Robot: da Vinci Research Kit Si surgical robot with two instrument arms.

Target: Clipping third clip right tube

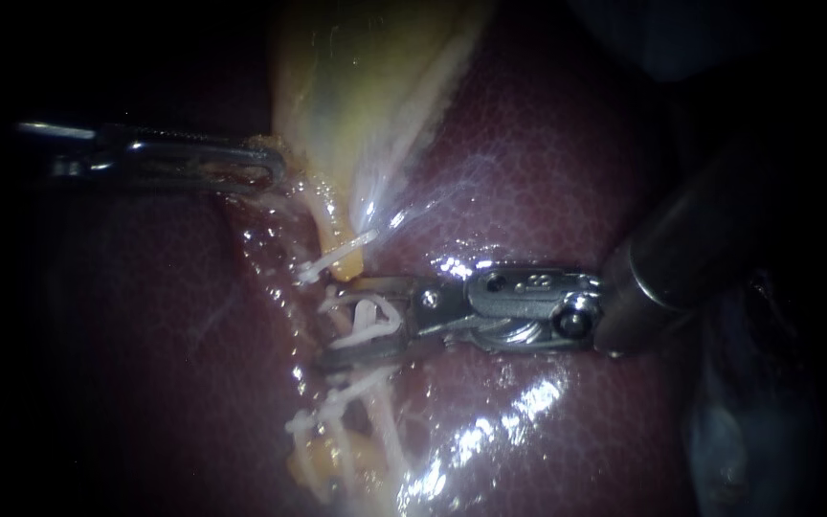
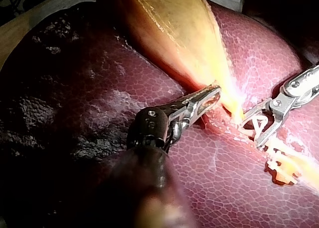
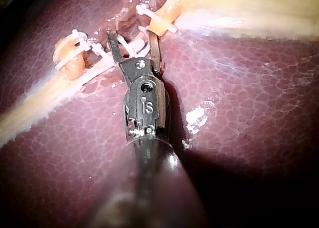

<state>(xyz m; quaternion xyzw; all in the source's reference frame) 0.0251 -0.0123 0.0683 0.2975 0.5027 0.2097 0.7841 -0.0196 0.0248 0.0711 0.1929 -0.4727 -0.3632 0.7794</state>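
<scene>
Centrally, white clip (image 1: 370,321) within right instrument (image 1: 342,323)

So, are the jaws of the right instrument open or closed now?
Apart, yet gripping: the right instrument holds a white clip that touches both jaws, placed around the tube.

Left instrument (image 1: 276,169): bright silver metal, with long, narrow jaws slotted down their length and finely ridged edges. A dark, rounded wrist joint with a small round pin leads into a dark shaft.
Right instrument (image 1: 345,323): short, blunt grey steel jaws and a polished silver wrist block with round pin heads and a stamped mark. The shaft is smooth, dark and tubular, glossy at its collar.
</scene>
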